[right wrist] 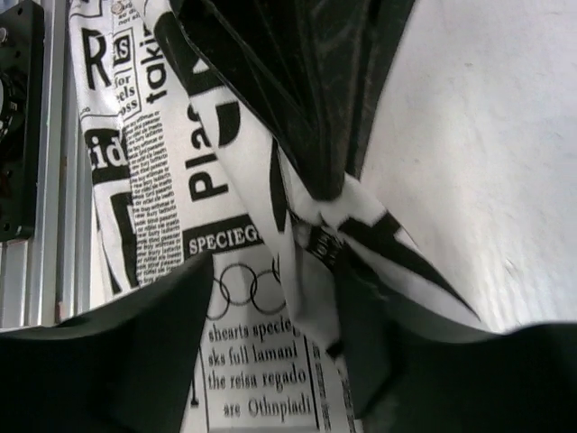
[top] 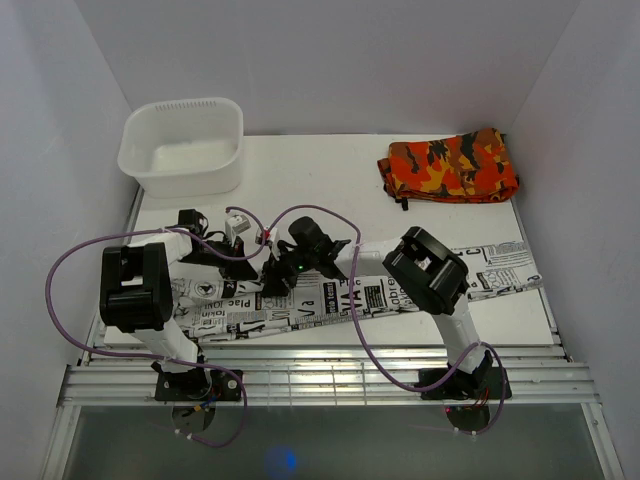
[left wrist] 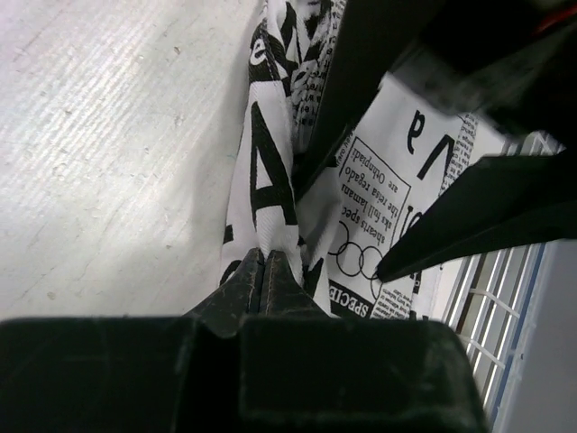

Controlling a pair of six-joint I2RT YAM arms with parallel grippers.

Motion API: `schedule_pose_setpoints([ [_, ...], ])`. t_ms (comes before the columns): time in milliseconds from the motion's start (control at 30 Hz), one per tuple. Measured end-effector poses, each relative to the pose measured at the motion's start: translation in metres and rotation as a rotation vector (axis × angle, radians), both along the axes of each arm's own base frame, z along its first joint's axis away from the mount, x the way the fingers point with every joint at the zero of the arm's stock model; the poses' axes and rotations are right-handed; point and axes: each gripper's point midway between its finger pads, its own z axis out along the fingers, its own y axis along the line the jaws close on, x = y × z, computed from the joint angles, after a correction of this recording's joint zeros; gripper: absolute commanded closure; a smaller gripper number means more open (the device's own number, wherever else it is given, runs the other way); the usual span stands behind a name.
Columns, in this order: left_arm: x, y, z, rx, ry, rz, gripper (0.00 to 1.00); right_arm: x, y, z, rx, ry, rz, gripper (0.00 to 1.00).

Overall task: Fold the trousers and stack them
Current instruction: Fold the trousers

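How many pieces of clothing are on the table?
2: the newspaper-print trousers stretched along the near edge, and a folded camouflage garment at the far right. None seem hidden.

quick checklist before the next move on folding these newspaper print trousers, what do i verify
1. Hold: the left gripper is shut on a raised fold of the white newspaper-print fabric trousers: ok.
2. Second hold: the right gripper has its jaws apart over the cloth: not ok.
3. Fold lying between the right gripper's fingers: cannot tell, it runs close by one.
4. Right-hand end of the trousers flat on the white table: ok.
5. The folded orange camouflage garment and the white plastic tub lie apart from the trousers: ok.
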Motion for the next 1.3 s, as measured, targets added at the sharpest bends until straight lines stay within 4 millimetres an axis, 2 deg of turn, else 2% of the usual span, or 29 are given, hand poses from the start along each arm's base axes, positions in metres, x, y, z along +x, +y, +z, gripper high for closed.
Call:
schedule_pose_setpoints([
  [67,0.004,0.003,0.000,0.005,-0.008,0.014,1.00,0.005,-0.010,0.009,-0.020,-0.001,-0.009,0.28],
  [133,0.009,0.007,0.002,0.012,-0.016,0.026,1.00,0.016,-0.023,0.021,-0.035,-0.008,-0.031,0.31],
  [233,0.020,0.011,0.007,0.024,-0.040,0.039,1.00,0.033,-0.047,0.045,-0.041,-0.032,-0.061,0.58],
  [267,0.024,0.012,0.010,0.028,-0.048,0.041,1.00,0.038,-0.056,0.052,-0.042,-0.040,-0.071,0.72],
  [300,0.028,0.013,0.012,0.031,-0.057,0.043,1.00,0.040,-0.065,0.056,-0.046,-0.046,-0.077,0.76],
  [367,0.035,0.014,0.014,0.033,-0.060,0.047,1.00,0.037,-0.077,0.054,-0.070,-0.030,-0.071,0.85],
  [400,0.039,0.015,0.014,0.035,-0.058,0.047,1.00,0.032,-0.081,0.048,-0.092,-0.015,-0.063,0.86],
  [467,0.046,0.016,0.012,0.040,-0.052,0.050,1.00,0.018,-0.089,0.023,-0.156,0.042,-0.043,0.90],
  [567,0.058,0.020,0.007,0.060,-0.037,0.057,1.00,-0.005,-0.101,-0.021,-0.255,0.183,-0.013,0.92],
  [700,0.077,0.027,0.000,0.098,-0.024,0.071,0.98,-0.007,-0.096,-0.023,-0.240,0.247,0.014,0.92],
  [733,0.082,0.028,-0.002,0.107,-0.020,0.077,0.94,-0.008,-0.095,-0.024,-0.234,0.256,0.020,0.92],
  [767,0.088,0.030,-0.004,0.116,-0.018,0.082,0.81,-0.008,-0.095,-0.024,-0.228,0.259,0.023,0.92],
  [867,0.098,0.034,-0.004,0.130,-0.040,0.074,0.62,-0.008,-0.094,-0.024,-0.214,0.258,0.028,0.92],
  [1000,0.102,0.040,0.002,0.134,-0.084,0.062,0.52,-0.008,-0.094,-0.024,-0.211,0.265,0.026,0.92],
  [1300,0.081,0.038,0.028,0.123,-0.158,0.021,0.50,-0.010,-0.092,-0.024,-0.207,0.284,0.034,0.92],
])
